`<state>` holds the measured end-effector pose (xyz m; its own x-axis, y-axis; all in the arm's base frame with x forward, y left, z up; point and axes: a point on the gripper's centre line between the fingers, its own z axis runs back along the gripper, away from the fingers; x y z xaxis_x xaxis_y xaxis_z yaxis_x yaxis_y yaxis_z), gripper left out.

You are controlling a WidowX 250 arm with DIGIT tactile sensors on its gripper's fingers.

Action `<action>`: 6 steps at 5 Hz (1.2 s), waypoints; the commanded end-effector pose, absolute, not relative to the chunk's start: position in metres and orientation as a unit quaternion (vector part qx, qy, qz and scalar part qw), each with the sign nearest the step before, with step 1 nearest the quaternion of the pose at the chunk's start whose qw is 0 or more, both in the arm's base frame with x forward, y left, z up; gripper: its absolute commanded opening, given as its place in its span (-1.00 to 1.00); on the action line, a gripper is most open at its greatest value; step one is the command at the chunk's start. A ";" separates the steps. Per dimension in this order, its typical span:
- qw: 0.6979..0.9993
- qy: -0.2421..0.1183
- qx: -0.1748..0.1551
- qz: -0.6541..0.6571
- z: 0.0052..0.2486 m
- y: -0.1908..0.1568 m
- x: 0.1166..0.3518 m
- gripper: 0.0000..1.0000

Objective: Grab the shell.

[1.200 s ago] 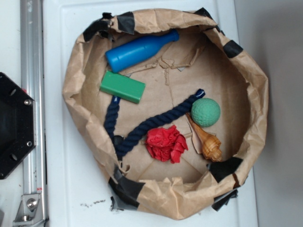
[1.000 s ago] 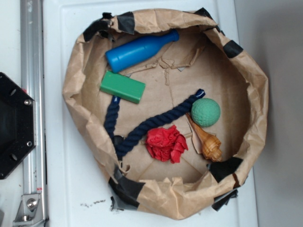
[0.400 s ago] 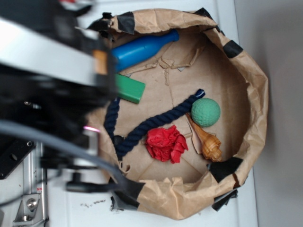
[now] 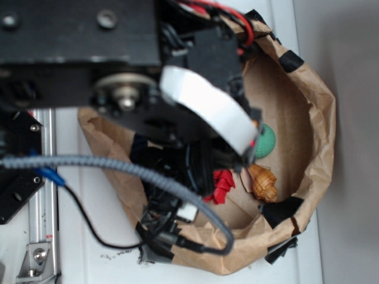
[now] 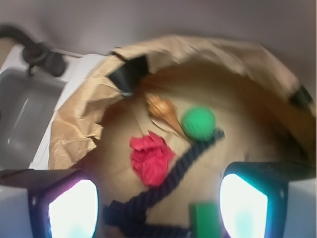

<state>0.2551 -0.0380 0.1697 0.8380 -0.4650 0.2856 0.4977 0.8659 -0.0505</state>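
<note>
Shell (image 5: 162, 109) sits ahead of the pincer (image 5: 158, 208), past the red paper wad (image 5: 151, 157), inside the brown paper bowl (image 5: 79, 119). Its long axis slants toward the green ball (image 5: 198, 123), point touching or just beside it. Pincer fingers (image 5: 72, 208) stand spread, holding nothing. From outside, the arm (image 4: 118, 65) covers most of the bowl; the shell's bulbous end (image 4: 264, 183) peeks out. Wrist view's blurred.

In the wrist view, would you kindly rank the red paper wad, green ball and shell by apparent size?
1. Red paper wad
2. Green ball
3. Shell

The wad lies nearer the camera, so its lead is unsure.
</note>
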 end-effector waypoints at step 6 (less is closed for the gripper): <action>0.926 -0.146 -0.061 -0.342 0.071 -0.079 0.309 1.00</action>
